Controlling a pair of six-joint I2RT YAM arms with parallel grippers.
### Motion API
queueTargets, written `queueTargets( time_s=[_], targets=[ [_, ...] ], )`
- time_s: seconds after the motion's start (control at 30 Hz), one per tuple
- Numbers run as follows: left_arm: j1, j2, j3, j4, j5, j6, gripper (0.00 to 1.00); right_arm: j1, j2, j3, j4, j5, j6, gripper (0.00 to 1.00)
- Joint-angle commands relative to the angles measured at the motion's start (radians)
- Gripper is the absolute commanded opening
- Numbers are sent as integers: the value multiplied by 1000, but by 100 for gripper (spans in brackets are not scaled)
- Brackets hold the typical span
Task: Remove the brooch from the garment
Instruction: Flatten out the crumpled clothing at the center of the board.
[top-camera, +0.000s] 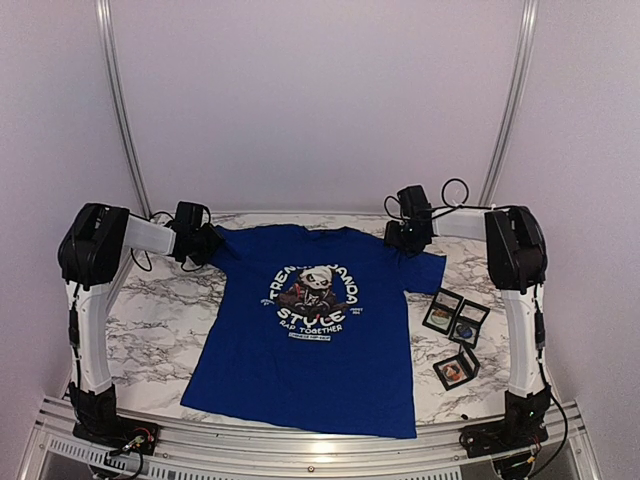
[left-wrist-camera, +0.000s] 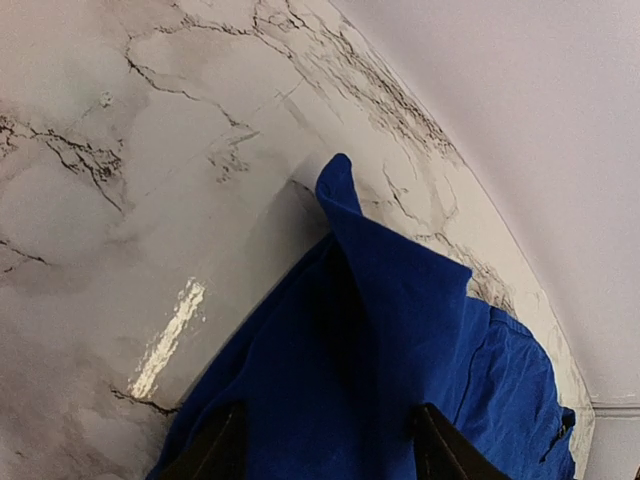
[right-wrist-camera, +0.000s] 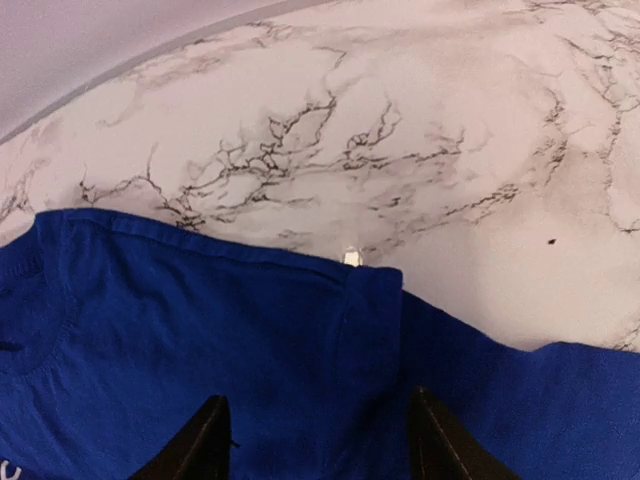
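My left gripper (left-wrist-camera: 330, 418) and right gripper (right-wrist-camera: 318, 400) hang parted and empty over the shoulders of the garment (top-camera: 300, 370), flat on the table (top-camera: 165, 330). I can't spot the brooch, so groping blind may only bunch fabric.

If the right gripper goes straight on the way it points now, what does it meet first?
Most likely the royal-blue T-shirt, near its shoulder seam: the right gripper, jaws apart, points down at that cloth, with the white marble-patterned table beneath. How near the cloth is, the pictures do not show.
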Motion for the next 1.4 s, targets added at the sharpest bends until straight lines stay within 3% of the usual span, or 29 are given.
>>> queueTargets(
  time_s=[0.0,0.1,0.3,0.43,0.7,1.17,1.37],
  targets=[
    [7,43,48,-66,22,33,59,34,-3,109,-59,64,-96,66],
    [7,50,64,-66,33,36,59,69,7,148,-77,80,-143,67],
    [7,34,78,-67,33,61,59,138,68,231,-125,23,-158,50],
    [7,18,94,-77,68,85,60,172,97,240,-118,-43,-138,48],
    [3,-39,104,-89,87,120,61,183,167,268,-106,-135,-104,48],
    [-31,-241,23,-97,143,174,63,140,338,479,-133,-230,-57,48],
    [-78,-330,-34,-53,176,213,67,127,280,481,-115,-282,-79,62]
  ],
)
